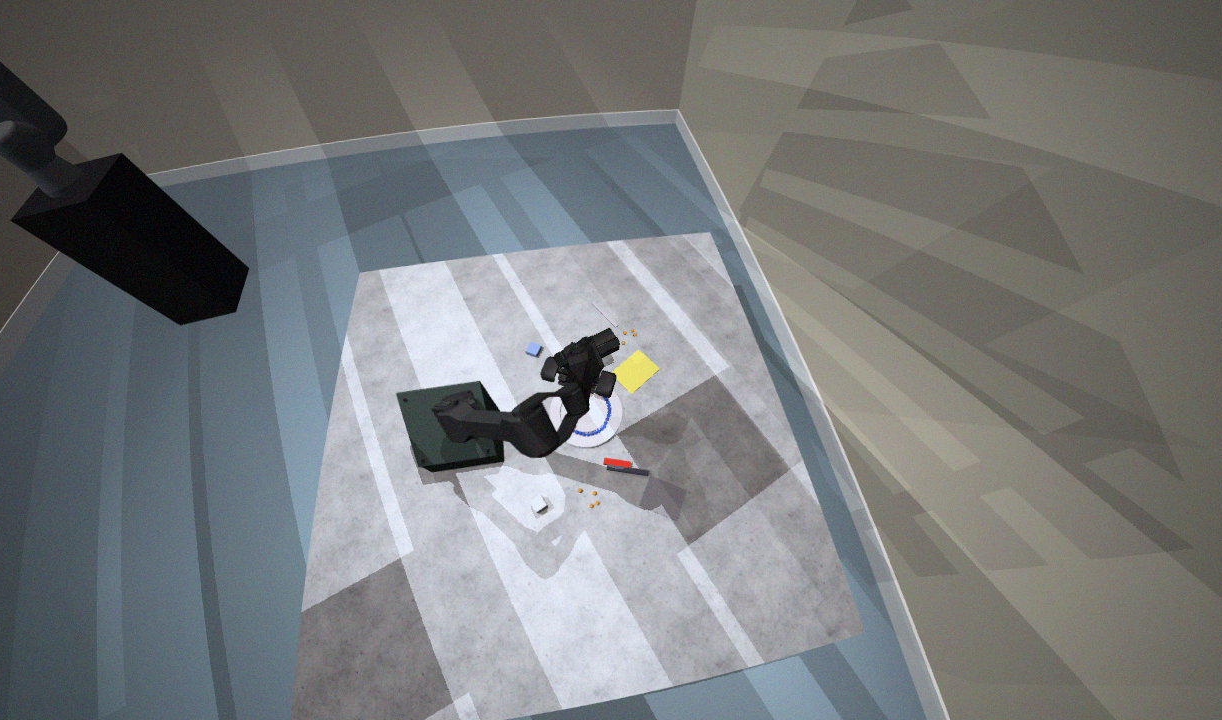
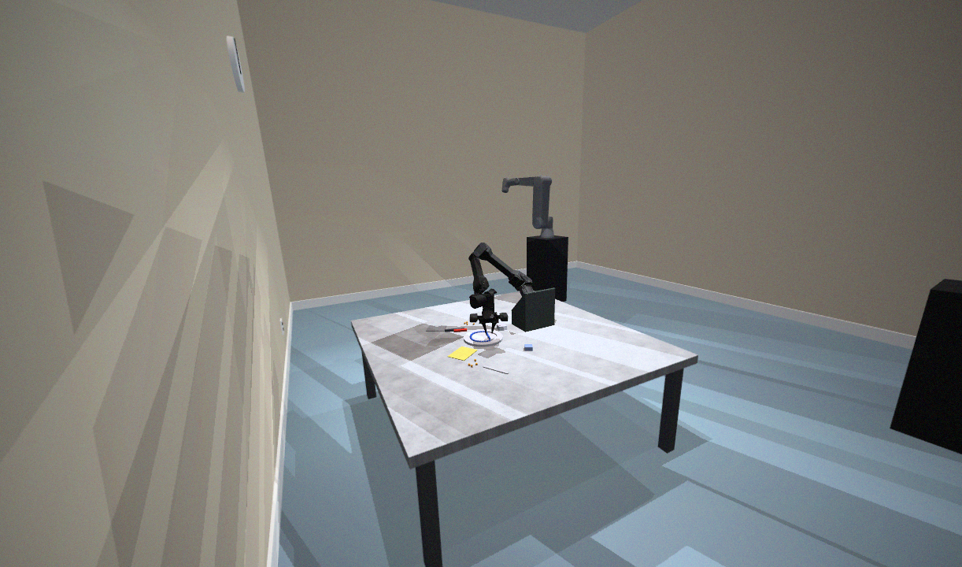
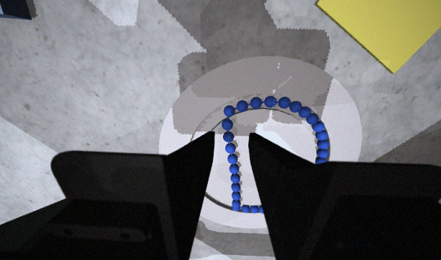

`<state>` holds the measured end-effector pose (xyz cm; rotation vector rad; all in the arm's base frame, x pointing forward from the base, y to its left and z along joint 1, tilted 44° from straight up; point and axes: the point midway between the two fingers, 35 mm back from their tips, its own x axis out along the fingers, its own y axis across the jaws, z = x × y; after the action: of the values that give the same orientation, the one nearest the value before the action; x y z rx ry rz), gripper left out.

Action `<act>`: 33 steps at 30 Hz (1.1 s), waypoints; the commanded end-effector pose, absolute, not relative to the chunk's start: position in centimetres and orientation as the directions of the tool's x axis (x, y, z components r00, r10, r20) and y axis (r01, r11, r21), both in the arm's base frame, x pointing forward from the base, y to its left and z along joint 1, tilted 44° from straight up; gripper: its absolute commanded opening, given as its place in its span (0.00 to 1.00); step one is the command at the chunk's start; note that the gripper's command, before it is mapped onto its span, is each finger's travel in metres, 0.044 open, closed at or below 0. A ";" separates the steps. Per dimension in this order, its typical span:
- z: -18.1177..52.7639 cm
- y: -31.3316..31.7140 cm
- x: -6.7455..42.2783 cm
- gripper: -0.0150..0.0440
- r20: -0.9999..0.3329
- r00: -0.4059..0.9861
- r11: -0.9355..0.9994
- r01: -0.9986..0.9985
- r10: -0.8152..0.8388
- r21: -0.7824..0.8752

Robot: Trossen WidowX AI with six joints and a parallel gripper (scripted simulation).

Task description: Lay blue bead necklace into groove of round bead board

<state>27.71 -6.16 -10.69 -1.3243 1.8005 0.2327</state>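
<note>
The round white bead board [image 3: 344, 108] [image 1: 611, 435] [image 2: 493, 337] lies on the grey table near the arm's base. The blue bead necklace [image 3: 271, 102] [image 1: 607, 414] lies on it. Its far and right parts follow the curved groove, while one stretch runs straight across the inside of the board. My gripper [image 3: 232, 138] [image 1: 586, 394] [image 2: 489, 328] points down over the board. Its fingers stand a narrow gap apart, one on each side of that straight stretch. The beads there are smaller than the gap and rest on the board. The fingers hide the near right part of the necklace.
A yellow square [image 3: 386, 25] [image 1: 636, 369] [image 2: 461, 353] lies just beyond the board. A red-handled tool [image 1: 617, 463], loose orange beads [image 1: 628, 335], a small blue block [image 1: 533, 349] and a white cube [image 1: 539, 505] lie around it. The dark arm base [image 1: 449, 425] stands to the left.
</note>
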 end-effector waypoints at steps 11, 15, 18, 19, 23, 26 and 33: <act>-12.2 -7.5 27.4 0.46 -0.721 -0.067 0.416 -0.852 -0.689 -0.319; -12.7 -8.0 27.3 0.46 -0.721 -0.069 0.416 -0.852 -0.690 -0.317; -12.9 -8.2 27.2 0.46 -0.720 -0.070 0.416 -0.853 -0.690 -0.316; -13.0 -8.2 27.2 0.46 -0.720 -0.071 0.416 -0.853 -0.690 -0.316; -12.7 -8.1 27.4 0.37 -0.725 -0.068 0.421 -0.849 -0.686 -0.320; -12.7 -8.1 27.4 0.25 -0.725 -0.068 0.421 -0.849 -0.686 -0.320; -12.7 -8.1 27.4 0.25 -0.725 -0.068 0.421 -0.849 -0.686 -0.320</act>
<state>27.37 -8.08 -12.77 -1.3208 1.8073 0.2357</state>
